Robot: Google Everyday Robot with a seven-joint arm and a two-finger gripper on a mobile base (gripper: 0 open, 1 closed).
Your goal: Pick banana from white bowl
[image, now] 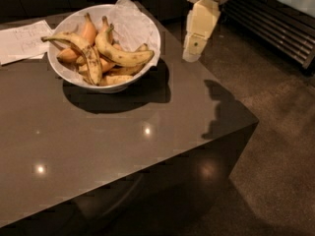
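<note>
The white bowl (114,86) stands at the back left of the dark table, with crinkled white paper (131,21) along its far right side. The banana (121,57), thick, yellow and speckled, lies on top of the pile with its greenish stem pointing up. A slimmer brown-streaked banana (90,58) lies to its left, with short orange ones (88,31) behind it. My gripper (192,55), cream-coloured, hangs pointing down to the right of the bowl, above the table's right part and apart from the bowl.
A white sheet of paper (22,41) lies on the table left of the bowl. The table's right corner (256,123) drops to a speckled floor. A dark slatted grille (283,26) runs along the back right.
</note>
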